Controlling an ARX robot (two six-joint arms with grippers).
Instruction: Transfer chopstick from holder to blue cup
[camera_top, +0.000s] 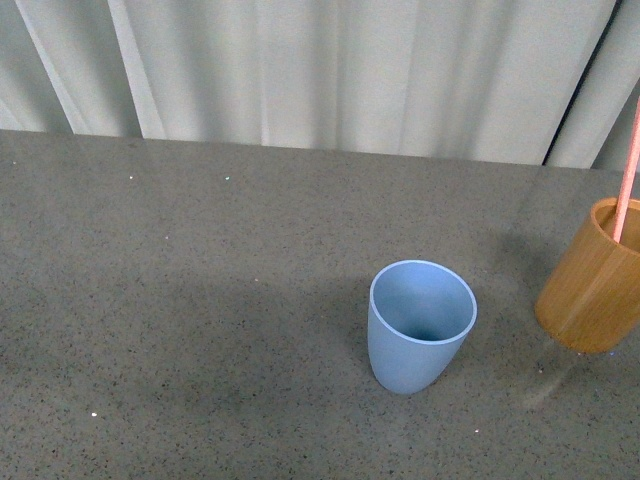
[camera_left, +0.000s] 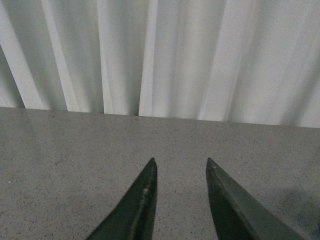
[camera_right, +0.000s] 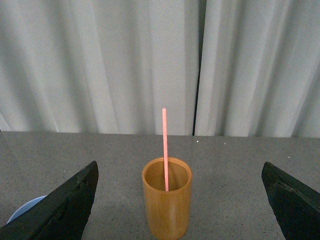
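The light blue cup (camera_top: 421, 324) stands empty on the grey table, right of centre in the front view; its rim also shows in the right wrist view (camera_right: 25, 210). The orange-brown holder (camera_top: 592, 280) stands at the right edge with one pink chopstick (camera_top: 628, 176) upright in it. In the right wrist view the holder (camera_right: 167, 205) and chopstick (camera_right: 164, 147) stand straight ahead of my right gripper (camera_right: 180, 172), which is wide open and empty. My left gripper (camera_left: 180, 162) is open and empty over bare table. Neither arm shows in the front view.
A pale pleated curtain (camera_top: 330, 70) hangs along the table's (camera_top: 180, 300) far edge. A dark gap in the curtain (camera_right: 199, 65) shows behind the holder.
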